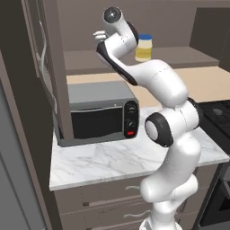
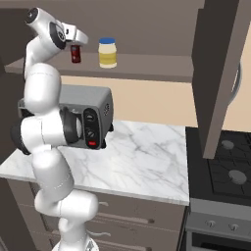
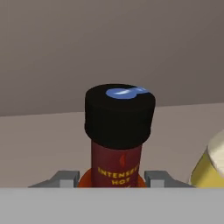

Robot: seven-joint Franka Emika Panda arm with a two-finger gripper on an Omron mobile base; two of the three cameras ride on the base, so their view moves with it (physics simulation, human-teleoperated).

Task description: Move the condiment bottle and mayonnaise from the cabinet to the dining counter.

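Observation:
The condiment bottle (image 2: 75, 54), dark red with a black cap, stands on the inner shelf (image 2: 147, 63) of the cabinet (image 2: 220, 73). In the hand view the condiment bottle (image 3: 117, 148) sits between my two finger tips, which press against its shoulders. My gripper (image 2: 76, 45) reaches into the cabinet at shelf height and is shut on the bottle. The mayonnaise (image 2: 108, 53), a cream jar with a blue lid, stands on the same shelf just to the bottle's right, apart from it. The mayonnaise (image 1: 143, 48) also peeks out beside my arm. The dining counter is out of view.
A grey toaster oven (image 1: 99, 112) sits on the small marble worktop (image 1: 112, 161) directly below the shelf. An open cabinet door (image 1: 54, 67) hangs on the left and another door (image 2: 218, 98) on the right. A black stove (image 2: 225, 171) adjoins the worktop.

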